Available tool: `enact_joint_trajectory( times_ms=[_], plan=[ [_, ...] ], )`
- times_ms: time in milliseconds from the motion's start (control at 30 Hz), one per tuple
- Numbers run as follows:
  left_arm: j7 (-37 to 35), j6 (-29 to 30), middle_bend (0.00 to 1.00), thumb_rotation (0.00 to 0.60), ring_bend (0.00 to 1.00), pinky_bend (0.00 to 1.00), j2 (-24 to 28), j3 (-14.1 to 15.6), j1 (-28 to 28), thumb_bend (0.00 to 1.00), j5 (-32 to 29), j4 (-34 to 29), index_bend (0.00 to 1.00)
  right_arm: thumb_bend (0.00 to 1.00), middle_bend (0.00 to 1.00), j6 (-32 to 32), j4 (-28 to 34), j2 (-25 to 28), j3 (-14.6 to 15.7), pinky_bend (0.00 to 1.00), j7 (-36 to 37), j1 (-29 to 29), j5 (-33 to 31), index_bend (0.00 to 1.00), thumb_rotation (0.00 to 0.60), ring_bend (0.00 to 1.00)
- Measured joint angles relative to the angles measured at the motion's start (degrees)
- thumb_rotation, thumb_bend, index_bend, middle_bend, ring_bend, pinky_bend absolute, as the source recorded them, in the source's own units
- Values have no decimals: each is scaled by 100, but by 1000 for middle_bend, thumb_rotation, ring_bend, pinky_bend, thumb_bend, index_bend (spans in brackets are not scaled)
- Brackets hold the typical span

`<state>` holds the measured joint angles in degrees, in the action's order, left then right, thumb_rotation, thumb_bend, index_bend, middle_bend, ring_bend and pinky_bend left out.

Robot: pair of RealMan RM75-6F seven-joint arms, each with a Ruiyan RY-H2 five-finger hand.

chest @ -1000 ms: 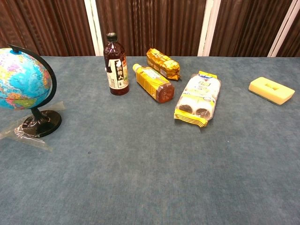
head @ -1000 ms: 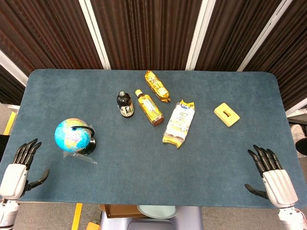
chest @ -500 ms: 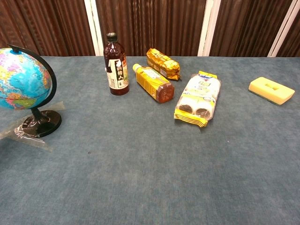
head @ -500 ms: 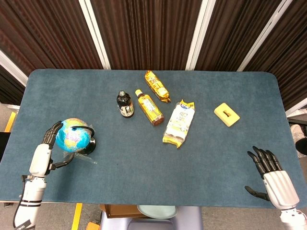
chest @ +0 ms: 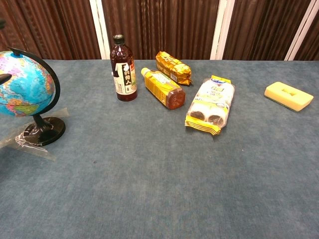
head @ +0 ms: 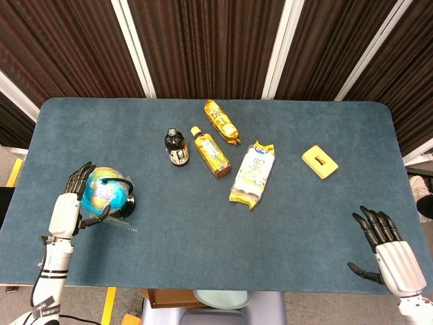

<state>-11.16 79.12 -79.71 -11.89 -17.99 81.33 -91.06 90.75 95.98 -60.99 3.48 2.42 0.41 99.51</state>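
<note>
Desk globe (head: 106, 193): small, blue w/ multicoloured landmasses, black meridian arc & round black base. Stands upright, axis tilted, near table's left edge, well apart from other items. Base sits on crumpled clear plastic wrap (chest: 31, 142). Left hand (head: 70, 206) cups its left side.

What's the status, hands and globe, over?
Left hand fingers around the globe, grip unconfirmed. Right hand open, apart. Globe upright on table. Nothing in the way.

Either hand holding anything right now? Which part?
Left hand cups the ball of the globe from its left side; firm grip cannot be told. Right hand holds nothing.
</note>
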Motion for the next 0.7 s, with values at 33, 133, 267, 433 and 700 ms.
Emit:
enact_joint_trajectory(
  times_ms=[33,133,267,433,700],
  plan=[
    [-7,-9,0,600,0,0,-1,-4,-6,303,-12,2,0,187,0,-2,1,-1,0,0,-3,0,0,0,600,0],
    [-33,-71,0,600,0,0,11,-21,-24,305,-92,20,0,187,0,-11,4,-5,-3,0,-21,0,-5,0,600,0],
    [-73,-180,0,600,0,0,28,-77,-53,308,-295,113,0,187,0,-17,11,-5,-13,0,-30,-1,-23,0,600,0],
    [-141,-260,0,600,0,0,77,-107,-69,307,-407,178,0,187,0,-29,13,-15,-19,0,-59,0,-31,0,600,0],
    [-252,-247,0,600,0,0,146,-137,-49,307,-487,231,0,187,0,-51,21,-5,-18,0,-99,-1,-40,0,600,0]
  ],
)
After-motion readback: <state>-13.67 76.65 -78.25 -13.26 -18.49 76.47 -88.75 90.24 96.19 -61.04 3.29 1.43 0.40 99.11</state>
